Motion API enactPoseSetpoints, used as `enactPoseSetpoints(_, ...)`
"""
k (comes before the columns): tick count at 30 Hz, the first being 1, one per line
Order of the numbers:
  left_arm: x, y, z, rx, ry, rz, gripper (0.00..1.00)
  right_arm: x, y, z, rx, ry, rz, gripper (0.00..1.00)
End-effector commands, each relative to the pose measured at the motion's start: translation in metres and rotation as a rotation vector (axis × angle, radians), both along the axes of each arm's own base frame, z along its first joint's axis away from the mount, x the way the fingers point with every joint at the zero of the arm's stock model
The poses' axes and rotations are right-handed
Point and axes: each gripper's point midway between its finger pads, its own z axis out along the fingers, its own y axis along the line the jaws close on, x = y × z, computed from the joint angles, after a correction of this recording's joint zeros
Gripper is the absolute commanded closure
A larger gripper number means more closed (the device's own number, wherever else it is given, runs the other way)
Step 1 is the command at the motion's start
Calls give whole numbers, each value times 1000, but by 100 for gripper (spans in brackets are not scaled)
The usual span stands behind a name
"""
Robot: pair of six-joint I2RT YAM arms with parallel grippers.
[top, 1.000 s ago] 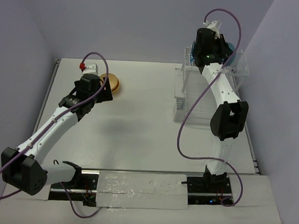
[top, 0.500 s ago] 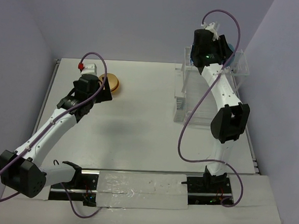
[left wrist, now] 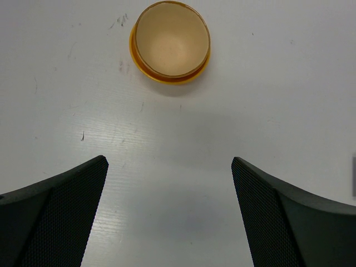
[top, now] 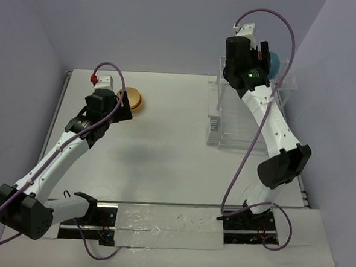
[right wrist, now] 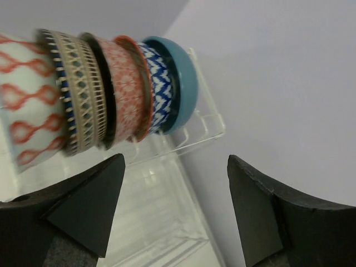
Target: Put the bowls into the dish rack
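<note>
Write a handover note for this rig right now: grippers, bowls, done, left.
Left gripper: jaws open, empty, over the table, facing the orange-yellow bowl lying there.
Right gripper: jaws open, empty, beside the dish rack.
Done: at least five bowls stand on edge in the raised row, teal bowl at one end.
Left: pick the orange-yellow bowl and the bowl nested in it and rack them.

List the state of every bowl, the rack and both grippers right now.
dish rack: partly loaded
patterned bowls: on edge in the rack
teal bowl: on edge, end of that row
orange-yellow bowl: upright on the table, another bowl nested in it
left gripper: open, empty
right gripper: open, empty
</note>
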Motion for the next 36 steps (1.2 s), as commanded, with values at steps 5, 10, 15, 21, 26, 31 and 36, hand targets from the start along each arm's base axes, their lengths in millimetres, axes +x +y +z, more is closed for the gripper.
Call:
enactPoseSetpoints(5,-1,1,13,-36,-52,8,1,-58,63,7,543,-163,342,12)
enactPoseSetpoints(10,-1,3,14,-59,-61,33,1,-101,84,-4,755,-259,496,6)
enactPoseSetpoints(15,4,2,10,-109,-59,60,1,-143,92,-8,866,-315,614,2)
enactPoseSetpoints(21,21,-2,-6,-176,-11,102,1,-182,88,-32,949,-402,678,0)
enactPoseSetpoints(26,58,9,-19,-176,60,175,1,-194,92,-52,979,-401,718,0)
enactPoseSetpoints(31,102,26,-48,-94,150,235,11,-194,93,-62,961,-364,719,0)
enactPoseSetpoints(36,134,36,-64,-43,212,273,27,-196,89,-67,947,-368,707,0)
